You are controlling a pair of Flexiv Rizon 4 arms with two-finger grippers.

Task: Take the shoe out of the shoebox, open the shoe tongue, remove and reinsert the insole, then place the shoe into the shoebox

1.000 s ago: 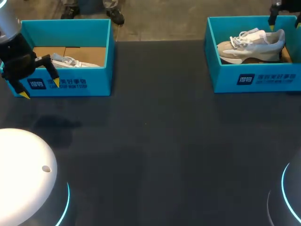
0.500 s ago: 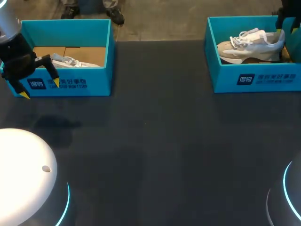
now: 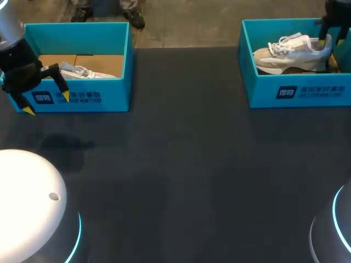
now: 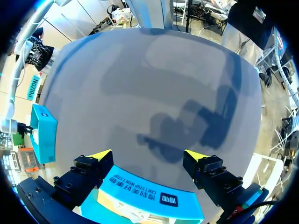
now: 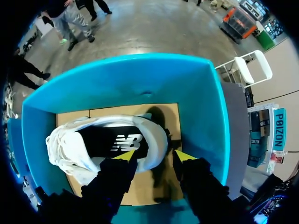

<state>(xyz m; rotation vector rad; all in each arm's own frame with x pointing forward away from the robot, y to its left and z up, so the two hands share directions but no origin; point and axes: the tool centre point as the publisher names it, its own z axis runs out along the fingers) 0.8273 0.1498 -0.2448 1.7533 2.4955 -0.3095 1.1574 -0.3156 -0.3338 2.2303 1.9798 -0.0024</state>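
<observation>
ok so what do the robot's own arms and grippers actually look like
The left gripper and right gripper match. Each has a blocky matte black body and two black fingers ending in bright yellow wedge-shaped tips. The left arm is a silver-grey cylinder above its black wrist. A glossy white dome, edged with a thin cyan light ring, looks like part of the robot's housing.

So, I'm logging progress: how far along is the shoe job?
Nothing looks done: the shoe lies in the right shoebox. In hand: the right gripper, half shut, straddles its heel. The left gripper hovers open by the left shoebox. Lift-out, tongue, insole and return remain.
</observation>
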